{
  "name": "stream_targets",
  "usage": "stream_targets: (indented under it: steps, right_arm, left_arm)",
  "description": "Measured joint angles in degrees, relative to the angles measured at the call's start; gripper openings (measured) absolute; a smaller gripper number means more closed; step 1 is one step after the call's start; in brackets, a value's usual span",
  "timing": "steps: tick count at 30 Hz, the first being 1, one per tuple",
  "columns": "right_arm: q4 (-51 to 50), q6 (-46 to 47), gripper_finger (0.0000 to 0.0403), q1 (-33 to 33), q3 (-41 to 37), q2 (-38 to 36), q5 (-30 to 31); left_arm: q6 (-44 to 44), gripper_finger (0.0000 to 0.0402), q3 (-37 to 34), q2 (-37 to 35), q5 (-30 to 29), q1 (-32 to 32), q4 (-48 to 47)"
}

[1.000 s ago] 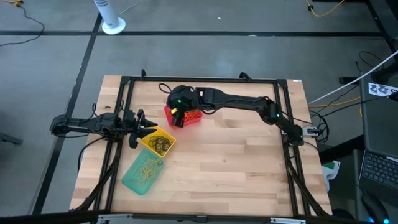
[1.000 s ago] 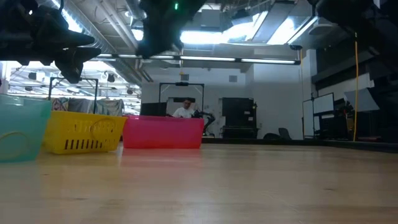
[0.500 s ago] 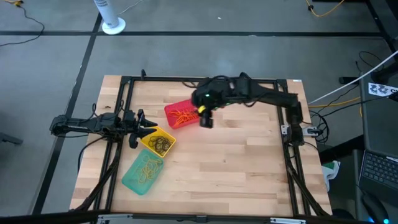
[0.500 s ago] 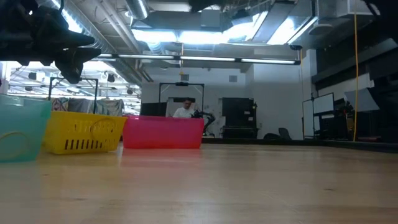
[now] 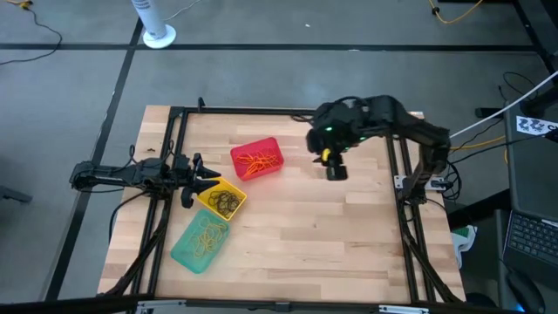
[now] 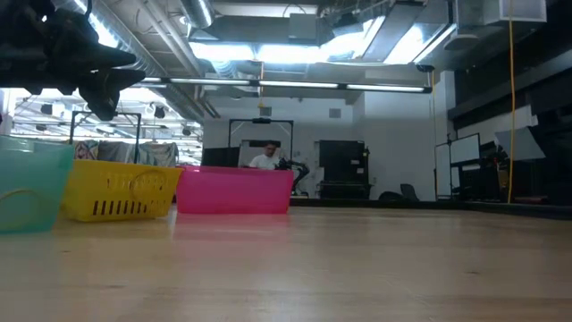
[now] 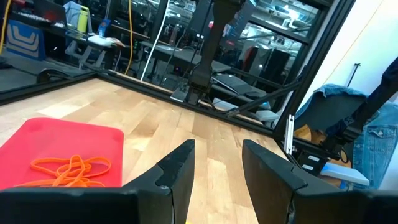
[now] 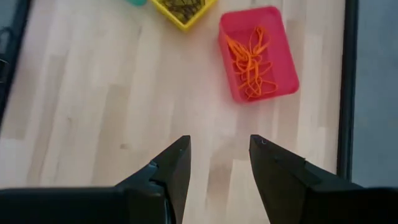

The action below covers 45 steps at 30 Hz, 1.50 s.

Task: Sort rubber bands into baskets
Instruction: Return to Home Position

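Rubber bands (image 5: pixel 255 162) all in baskets, right arm drawing back

Orange ones lie in the red basket (image 5: pixel 275 148), dark ones in the yellow basket (image 5: pixel 206 199), yellowish ones in the teal basket (image 5: pixel 179 253); no loose band shows on the table (image 5: pixel 331 235). The right gripper (image 5: pixel 335 168), over the red basket a second ago, is now well apart from it a little right of the table's middle, fingers parted and holding nothing. I judge the sorting is finished and this arm goes home. The left gripper (image 7: pixel 217 146) waits just beside the yellow basket, also parted and empty. No brand or writing can be read.
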Motion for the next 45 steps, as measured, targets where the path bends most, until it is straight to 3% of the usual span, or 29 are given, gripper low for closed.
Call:
stream_targets:
  steps: [5,11,15,22,28,36,45]
  right_arm:
    - [0.18,-1.52,0.0166,0.00,-4.59,-5.92,-2.65]
    - [6.34,0.25,0.0166,0.01,-24.57,-20.09,-2.77]
    - [21.44,3.67,0.0166,0.01,-45.76,-34.18,-2.79]
    - [60.72,12.84,0.0166,0.01,-82.86,-56.09,-2.96]
    - [74.21,19.87,0.0166,0.01,-103.62,-68.61,-2.94]
    - [87.32,23.46,0.0166,0.01,-121.06,-84.72,-1.63]
    - [88.37,24.79,0.0166,0.01,-126.40,-99.86,-1.63]
  left_arm:
    - [0.00,0.0131,0.00,0.00,0.00,-0.02,-0.04]
    - [0.01,0.0131,0.00,0.02,0.00,0.00,0.00]
    - [0.00,0.0131,0.00,0.08,-0.01,-0.01,0.00]
    - [0.01,0.0131,0.00,0.09,-0.02,-0.02,-0.05]
    - [-0.01,0.0131,0.00,0.09,-0.02,-0.02,-0.04]
    - [-0.01,0.0131,0.00,0.09,-0.02,0.00,-0.04]
    - [-0.01,0.0131,0.02,0.09,-0.02,-0.02,-0.03]
